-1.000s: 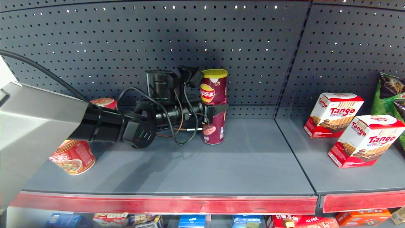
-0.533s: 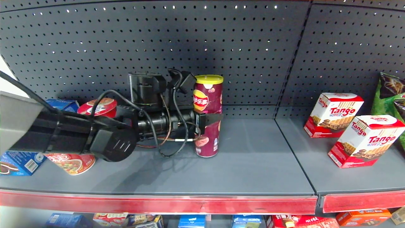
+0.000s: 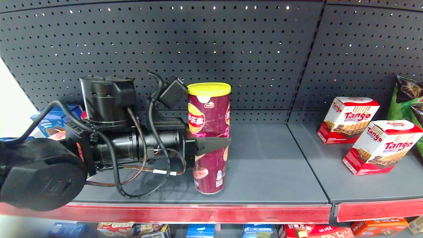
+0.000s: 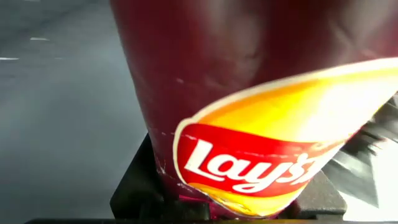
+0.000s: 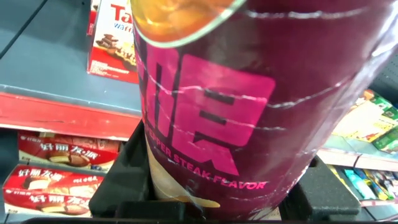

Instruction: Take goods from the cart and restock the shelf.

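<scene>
The left gripper (image 3: 214, 146) clamped the tall maroon cardboard crisp can with yellow lid (image 3: 209, 112), upright near the front edge of the grey metal shelf (image 3: 264, 172). It was being drawn forward, away from the back panel. The right gripper (image 5: 221, 193) gripped a second maroon can (image 5: 249, 93).

My left arm (image 3: 39, 172) comes in from the near left, its black forearm lying level and pointing right. Cables loop loose under the wrist (image 3: 132, 148). The left gripper (image 3: 216, 142) is turned so that one of its two black fingers (image 3: 211, 145) sits near and the other far. They are clamped on the middle of the tall maroon cardboard crisp tube with a yellow plastic lid (image 3: 208, 112), which stands upright in the grip. My right gripper (image 5: 214, 199) is closed around a second maroon crisp tube (image 5: 249, 93), seated close against its black base.
</scene>
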